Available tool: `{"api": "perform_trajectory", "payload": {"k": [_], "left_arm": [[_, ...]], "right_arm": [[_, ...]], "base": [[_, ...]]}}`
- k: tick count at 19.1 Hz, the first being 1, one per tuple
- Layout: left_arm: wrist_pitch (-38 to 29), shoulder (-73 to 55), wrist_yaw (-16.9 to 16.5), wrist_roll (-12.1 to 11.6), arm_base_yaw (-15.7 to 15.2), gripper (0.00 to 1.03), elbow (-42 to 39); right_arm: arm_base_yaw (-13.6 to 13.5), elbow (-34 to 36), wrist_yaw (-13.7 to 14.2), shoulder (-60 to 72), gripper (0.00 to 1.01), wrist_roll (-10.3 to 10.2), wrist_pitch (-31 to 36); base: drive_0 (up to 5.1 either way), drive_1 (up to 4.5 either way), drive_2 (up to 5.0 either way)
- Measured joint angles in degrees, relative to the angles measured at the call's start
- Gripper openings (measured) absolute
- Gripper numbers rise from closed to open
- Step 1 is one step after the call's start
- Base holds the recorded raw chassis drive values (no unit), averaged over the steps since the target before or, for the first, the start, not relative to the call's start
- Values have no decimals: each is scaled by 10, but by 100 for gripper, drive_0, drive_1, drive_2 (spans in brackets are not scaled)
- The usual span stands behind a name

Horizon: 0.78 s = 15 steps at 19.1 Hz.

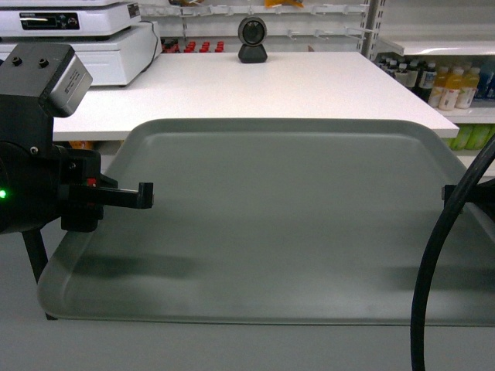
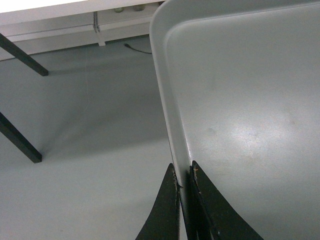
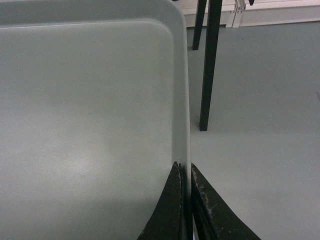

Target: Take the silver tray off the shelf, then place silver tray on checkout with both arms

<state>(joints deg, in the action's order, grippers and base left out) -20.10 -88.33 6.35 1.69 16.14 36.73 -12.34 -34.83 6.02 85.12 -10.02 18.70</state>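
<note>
The silver tray (image 1: 278,216) hangs level in the air, just in front of the white checkout (image 1: 255,85) and a little higher than its top. My left gripper (image 1: 143,197) is shut on the tray's left rim. The left wrist view shows its two black fingers (image 2: 165,210) pinching that rim, one on each side of the silver tray (image 2: 250,110). My right gripper (image 3: 184,170) is shut on the right rim of the silver tray (image 3: 85,115). In the head view only a black tip of the right gripper (image 1: 447,192) shows. The shelf is in view behind the checkout.
A black round-lensed camera (image 1: 252,40) stands at the checkout's far edge, and a white scale (image 1: 77,39) sits at its far left. Racks of bottles (image 1: 456,85) stand to the right. A thick black cable (image 1: 441,255) crosses the tray's right side. Black table legs (image 3: 207,65) stand on the grey floor.
</note>
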Motion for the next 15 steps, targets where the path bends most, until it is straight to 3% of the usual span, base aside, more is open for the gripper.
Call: {"api": "perform_trajectory", "payload": {"k": [15], "left_arm": [[1, 0, 0, 0, 3, 3, 0]], "right_arm": [[0, 0, 0, 0, 3, 0, -2]], "base": [[0, 0, 0]]}}
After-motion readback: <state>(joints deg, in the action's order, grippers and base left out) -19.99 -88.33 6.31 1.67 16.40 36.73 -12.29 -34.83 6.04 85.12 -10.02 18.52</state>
